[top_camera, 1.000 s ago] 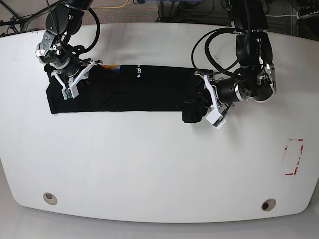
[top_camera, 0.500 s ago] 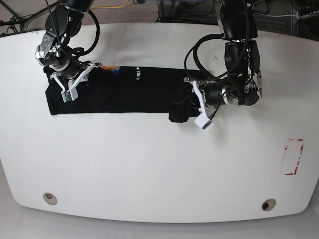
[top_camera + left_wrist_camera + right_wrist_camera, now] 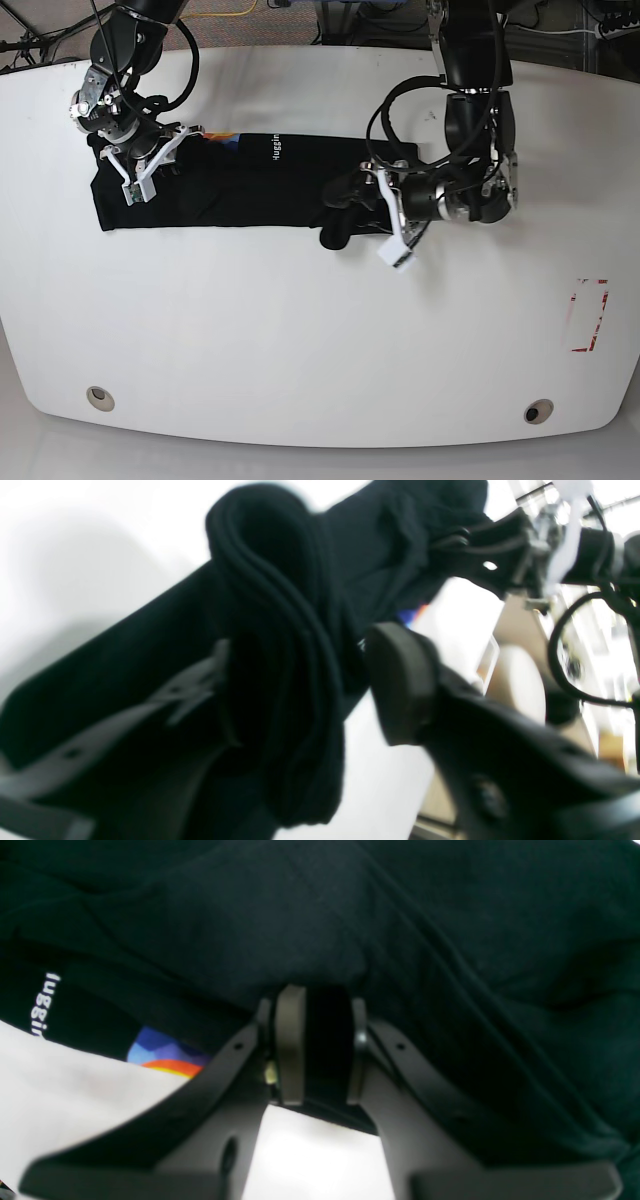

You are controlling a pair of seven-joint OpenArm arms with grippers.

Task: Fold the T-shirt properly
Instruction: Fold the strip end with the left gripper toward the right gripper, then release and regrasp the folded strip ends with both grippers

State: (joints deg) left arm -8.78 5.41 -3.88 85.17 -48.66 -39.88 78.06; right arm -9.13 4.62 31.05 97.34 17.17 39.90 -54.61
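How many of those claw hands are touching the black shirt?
2. The right gripper pinches the T-shirt at one end; the left gripper, jaws apart, straddles the bunched other end.

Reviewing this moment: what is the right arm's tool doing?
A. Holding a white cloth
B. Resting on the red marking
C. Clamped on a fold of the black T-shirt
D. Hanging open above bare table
C: in the right wrist view the right tool has both pads pressed onto a fold of the T-shirt.

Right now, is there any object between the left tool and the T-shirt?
Nothing visible. The left tool has its fingers apart around a bunched fold of the T-shirt, with only cloth between them.
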